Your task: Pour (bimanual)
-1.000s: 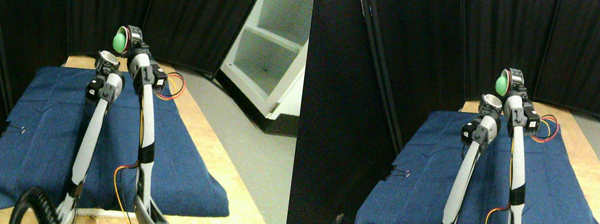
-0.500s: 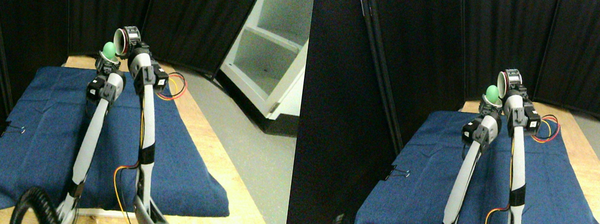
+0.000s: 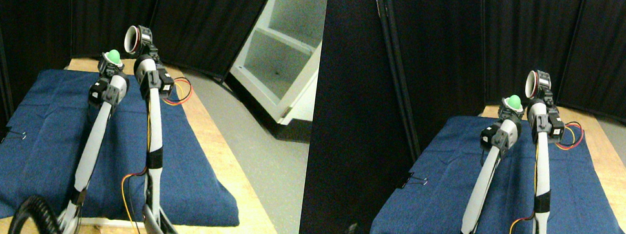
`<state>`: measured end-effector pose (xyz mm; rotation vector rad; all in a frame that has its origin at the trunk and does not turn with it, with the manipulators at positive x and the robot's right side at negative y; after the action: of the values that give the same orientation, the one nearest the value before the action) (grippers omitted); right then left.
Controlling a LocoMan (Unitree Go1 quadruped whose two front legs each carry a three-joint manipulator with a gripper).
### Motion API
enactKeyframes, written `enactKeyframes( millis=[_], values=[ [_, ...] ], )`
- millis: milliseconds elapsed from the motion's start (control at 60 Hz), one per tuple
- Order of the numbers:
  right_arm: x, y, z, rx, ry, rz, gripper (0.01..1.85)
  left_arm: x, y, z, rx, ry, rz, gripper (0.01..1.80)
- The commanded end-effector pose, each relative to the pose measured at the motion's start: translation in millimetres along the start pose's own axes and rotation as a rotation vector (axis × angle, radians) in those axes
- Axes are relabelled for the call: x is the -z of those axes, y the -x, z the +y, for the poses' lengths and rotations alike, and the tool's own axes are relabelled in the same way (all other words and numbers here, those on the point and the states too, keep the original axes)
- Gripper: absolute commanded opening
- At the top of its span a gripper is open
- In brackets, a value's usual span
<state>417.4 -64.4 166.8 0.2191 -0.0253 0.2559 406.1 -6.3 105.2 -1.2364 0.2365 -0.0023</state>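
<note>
- Green ball (image 3: 113, 55) sits in the mouth of the receiving cup (image 3: 109, 61), which my left gripper (image 3: 108, 68) grasps above the blue cloth (image 3: 43, 142).
- My right gripper (image 3: 140, 51) is clenched on the pouring cup (image 3: 133, 38), raised just above and to the right of the receiving cup.
- Pouring cup lies tipped: its long axis runs near horizontal, the open mouth facing left towards the receiving cup, and it looks empty.
- Receiving cup is tilted, its long axis slanting, mouth up and towards the pouring cup.
- Judged step: the transfer looks complete. To finish well, I level the left wrist first, then roll the right cup back slowly, keeping the rims apart.
</note>
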Motion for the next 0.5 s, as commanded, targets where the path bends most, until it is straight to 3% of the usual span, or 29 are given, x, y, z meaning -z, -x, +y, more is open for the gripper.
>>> enactKeyframes(
  millis=[17,83,267,367,500],
  values=[
    [-8,-2.2,-3,0.009,-0.036,-0.062,0.33,-1.2,-1.6,-7.1,0.042,0.017,-0.006,0.33],
    [-9,-1.7,-5,0.057,-0.117,-0.090,0.33,-0.8,-1.8,-7.5,0.043,0.017,-0.015,0.33],
    [-8,-6.4,-16,0.048,-0.423,-0.138,0.33,-3.5,-3.4,-7.7,0.044,0.010,-0.011,0.33],
    [-9,-6.2,-18,0.095,-0.556,-0.158,0.33,-5.6,-4.1,-7.5,0.049,0.005,-0.006,0.33],
    [-9,-0.8,-17,0.159,-0.590,-0.183,0.33,-7.3,-4.6,-6.8,0.053,-0.009,-0.012,0.33]
  ],
)
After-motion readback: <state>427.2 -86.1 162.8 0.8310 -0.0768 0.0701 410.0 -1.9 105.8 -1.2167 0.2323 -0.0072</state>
